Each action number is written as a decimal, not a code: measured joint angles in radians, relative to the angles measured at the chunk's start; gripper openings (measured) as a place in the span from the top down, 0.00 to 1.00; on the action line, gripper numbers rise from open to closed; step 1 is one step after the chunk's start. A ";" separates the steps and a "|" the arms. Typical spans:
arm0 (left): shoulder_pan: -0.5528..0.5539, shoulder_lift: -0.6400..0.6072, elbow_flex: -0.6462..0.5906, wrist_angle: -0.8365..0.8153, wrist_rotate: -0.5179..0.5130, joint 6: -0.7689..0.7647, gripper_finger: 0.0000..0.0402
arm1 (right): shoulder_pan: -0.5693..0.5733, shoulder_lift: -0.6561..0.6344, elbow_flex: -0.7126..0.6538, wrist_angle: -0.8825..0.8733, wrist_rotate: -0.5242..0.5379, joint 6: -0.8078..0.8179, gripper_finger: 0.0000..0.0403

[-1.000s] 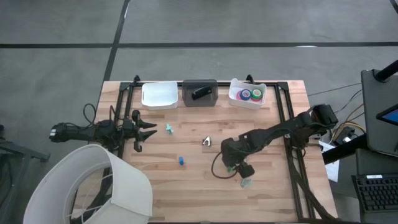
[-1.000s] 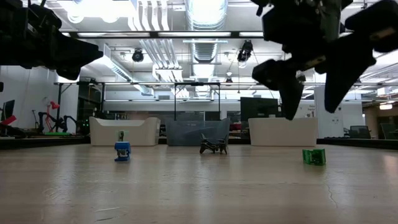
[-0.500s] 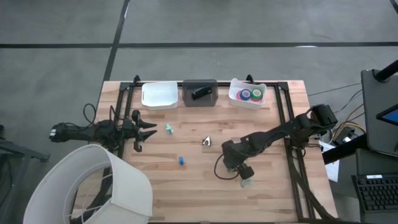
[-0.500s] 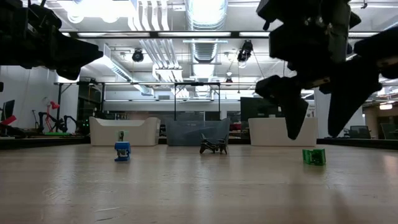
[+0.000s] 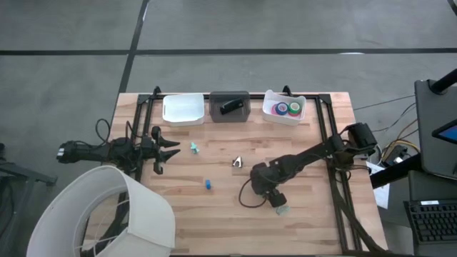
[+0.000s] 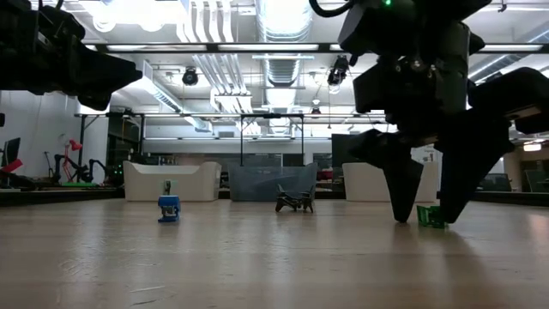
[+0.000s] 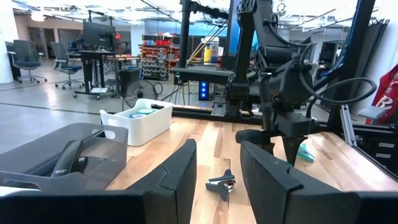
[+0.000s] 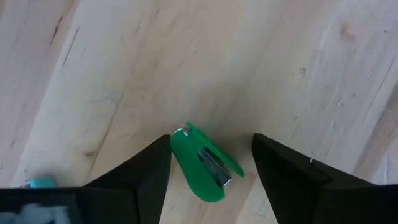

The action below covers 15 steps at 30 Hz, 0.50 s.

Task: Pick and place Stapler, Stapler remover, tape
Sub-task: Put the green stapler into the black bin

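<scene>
**A:** What lies under the right claw [image 8: 208,163]?

**B:** A small green stapler remover [image 8: 204,163], flat on the bench [image 5: 214,214] right of its middle, between the two spread fingers [image 8: 134,171] and not yet touched. The claw is open, its tips down at the wood.

**A:** How should it handle?

**B:** Probably light and rigid: a plastic shell with a metal insert. It may skate on the smooth wood if pushed from one side, so closing evenly across the narrow body seems safest.

**A:** And the other pieces?

**B:** The tape [image 5: 287,108] sits in the white bin [image 5: 270,113] at the back; the left claw [image 5: 170,148] waits part-open, empty, at the bench's left edge.
</scene>
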 joint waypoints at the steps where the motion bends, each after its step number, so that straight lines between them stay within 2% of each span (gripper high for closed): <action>1: 0.000 0.000 0.000 0.000 0.000 0.000 0.68 | 0.000 0.000 0.003 -0.003 0.000 0.000 0.46; 10: 0.000 0.000 0.000 0.000 0.000 0.000 0.68 | 0.001 -0.001 0.065 -0.134 0.019 0.003 0.54; 15: 0.000 0.000 0.000 0.000 0.000 0.000 0.68 | 0.001 -0.001 0.065 -0.131 0.019 0.025 0.62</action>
